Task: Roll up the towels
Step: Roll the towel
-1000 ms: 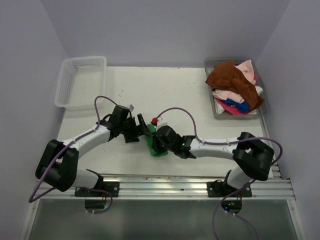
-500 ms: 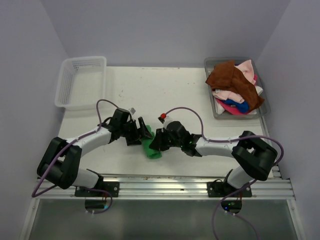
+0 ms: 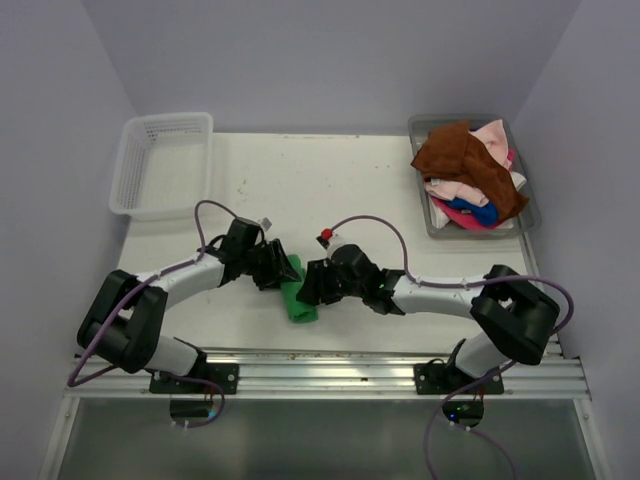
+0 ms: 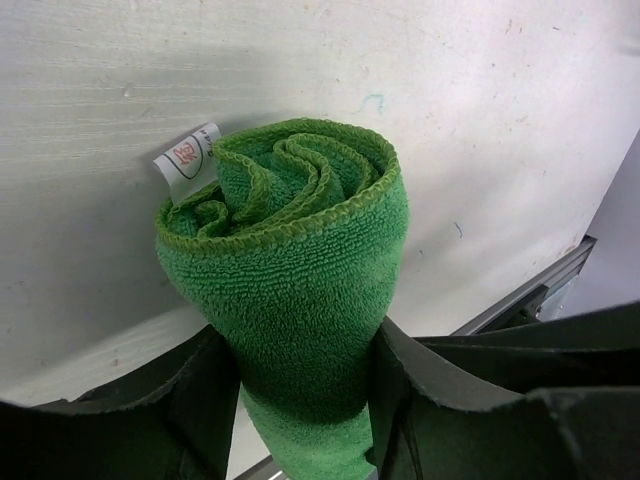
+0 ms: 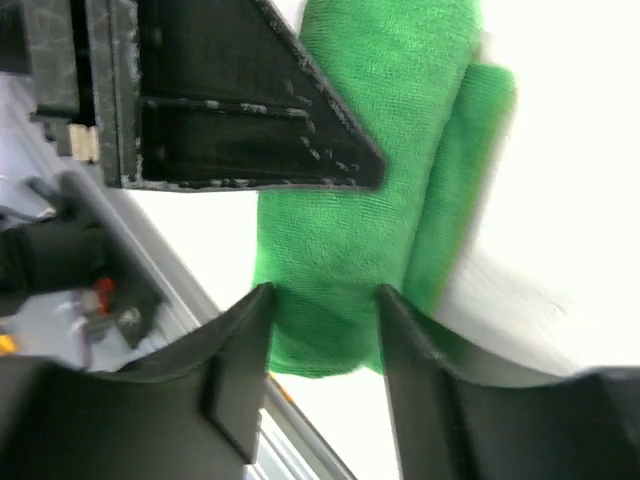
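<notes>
- The bright green terry-cloth towel (image 3: 298, 298), wound into a tight roll, lies on the white tabletop (image 3: 330, 190) near its front edge, between the two arms.
- In the top view its long axis runs from the far side toward the near edge, crosswise to both arms.
- The left pincer (image 3: 282, 270) reaches in from the left. Its wrist view shows one finger against each side of the roll, and the cloth narrows where they bear on it, so it is pinching the roll. The spiral end and a white label (image 4: 186, 160) show beyond the fingers.
- The right pincer (image 3: 312, 285) comes in from the right, opposite the left one, and straddles the roll. Its fingers stand apart with green cloth filling the gap. I cannot tell whether they press on it or only flank it.
- Both pincers are at the roll. The left one has the surer hold, so it seems better placed to carry the roll away.
- The white mesh plastic basket (image 3: 130, 200) sits at the far left, on the left arm's side, well apart from the roll.
- A heap of unrolled towels (image 3: 465, 160) waits in the clear grey plastic tray (image 3: 478, 233) at the far right, nearer the right arm.
</notes>
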Available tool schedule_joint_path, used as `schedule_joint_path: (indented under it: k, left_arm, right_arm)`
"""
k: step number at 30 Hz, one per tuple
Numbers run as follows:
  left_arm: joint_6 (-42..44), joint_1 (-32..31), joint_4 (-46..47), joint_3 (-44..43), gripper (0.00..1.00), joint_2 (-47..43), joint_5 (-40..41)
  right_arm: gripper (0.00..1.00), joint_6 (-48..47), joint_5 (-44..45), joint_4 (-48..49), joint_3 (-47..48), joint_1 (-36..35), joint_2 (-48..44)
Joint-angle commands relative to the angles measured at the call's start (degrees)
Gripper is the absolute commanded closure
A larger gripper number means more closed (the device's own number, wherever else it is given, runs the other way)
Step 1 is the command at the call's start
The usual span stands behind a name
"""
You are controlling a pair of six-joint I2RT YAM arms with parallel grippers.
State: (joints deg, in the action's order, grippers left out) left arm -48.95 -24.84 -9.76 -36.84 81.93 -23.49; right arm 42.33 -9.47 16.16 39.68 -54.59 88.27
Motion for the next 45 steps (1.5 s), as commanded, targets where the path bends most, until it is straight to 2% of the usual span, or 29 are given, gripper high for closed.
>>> schedule_joint_path:
  k: [1, 3, 7, 8, 12, 14, 21, 25, 31, 36, 39, 40, 41, 45]
  left_arm:
    - [0.3, -0.2, -1.4, -1.0, 0.50, 0.4, 2.6]
    - [0.2, -0.2, -2.6, -1.6, 0.50, 0.3, 3.3]
    - [-0.3, -0.2, -3.0, -1.7, 0.50, 0.5, 3.5]
    - [-0.4, -0.2, -3.2, -1.9, 0.50, 0.5, 3.5]
    - [-0.6, -0.2, -3.7, -1.9, 0.50, 0.2, 3.9]
    - [-0.8, -0.2, -3.8, -2.0, 0.50, 0.0, 4.1]
    - [-1.0, -0.2, -4.2, -2.4, 0.50, -0.1, 4.3]
    - [-0.9, -0.2, -4.3, -2.3, 0.50, -0.1, 4.5]
    - [-1.1, -0.2, -4.4, -1.9, 0.50, -0.6, 4.4]
    - [-0.9, -0.1, -4.7, -1.8, 0.49, -1.2, 4.5]
    - [-0.7, -0.2, -4.7, -1.8, 0.43, -1.7, 4.5]
    - [-0.4, -0.2, -4.9, -2.1, 0.35, -1.9, 4.5]
    - [-0.1, -0.1, -5.2, -2.4, 0.32, -2.0, 4.5]
    - [0.9, -0.1, -6.0, -3.7, 0.19, -2.5, 4.7]
  right_arm:
    - [0.45, -6.4, 19.7, -13.0, 7.4, -5.5, -5.0]
    - [0.38, -9.2, 26.0, -20.4, 10.5, -9.4, -5.4]
    - [0.33, -12.6, 36.4, -28.0, 18.5, -14.3, -3.2]
    - [0.32, -14.8, 42.3, -30.9, 20.1, -15.7, -2.1]
    - [0.28, -19.6, 53.6, -37.5, 28.2, -23.7, 6.5]
    - [0.28, -21.5, 57.8, -40.5, 32.3, -26.0, 9.6]
    - [0.29, -23.6, 63.9, -46.7, 40.8, -30.0, 21.6]
    - [0.31, -22.4, 64.7, -48.4, 42.3, -30.3, 25.9]
    - [0.47, -21.1, 65.5, -47.0, 41.0, -30.1, 27.7]
    - [0.64, -21.1, 61.2, -41.8, 35.5, -28.6, 22.1]
    - [0.75, -19.8, 54.2, -36.1, 31.3, -26.2, 16.5]
    - [0.78, -18.6, 52.1, -33.7, 28.4, -25.4, 14.9]
    - [0.81, -18.2, 50.3, -32.3, 26.9, -23.7, 13.6]
    - [0.82, -17.7, 42.4, -26.2, 20.1, -20.9, 8.1]
